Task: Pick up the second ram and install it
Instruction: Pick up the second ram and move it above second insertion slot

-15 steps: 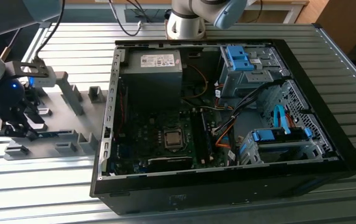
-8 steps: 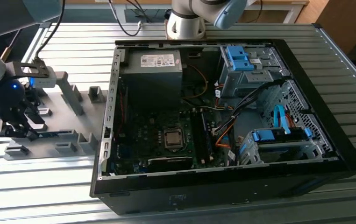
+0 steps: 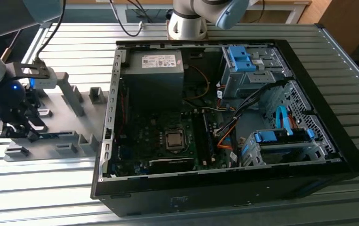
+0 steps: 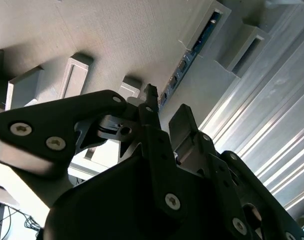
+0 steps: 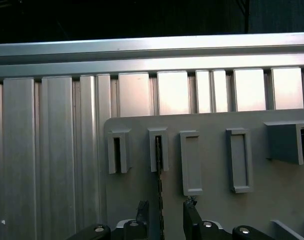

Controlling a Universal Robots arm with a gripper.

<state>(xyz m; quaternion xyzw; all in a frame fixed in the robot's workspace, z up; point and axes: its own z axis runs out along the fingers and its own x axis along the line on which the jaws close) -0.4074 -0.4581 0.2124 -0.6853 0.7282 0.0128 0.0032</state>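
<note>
First wrist view shows the gripper (image 5: pixel 165 206) low over the grey holder (image 5: pixel 216 210) on the bench (image 5: pixel 52 150), jaws closing and straddling the second ram (image 5: pixel 159 180), which stands edge-on in its slot. The ram sits nearer one jaw, so an uneven squeeze could tilt it or jam it in the slot.

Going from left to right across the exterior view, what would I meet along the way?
gripper → grey holder plate → processor → blue drive caddy → computer case's right wall
</note>
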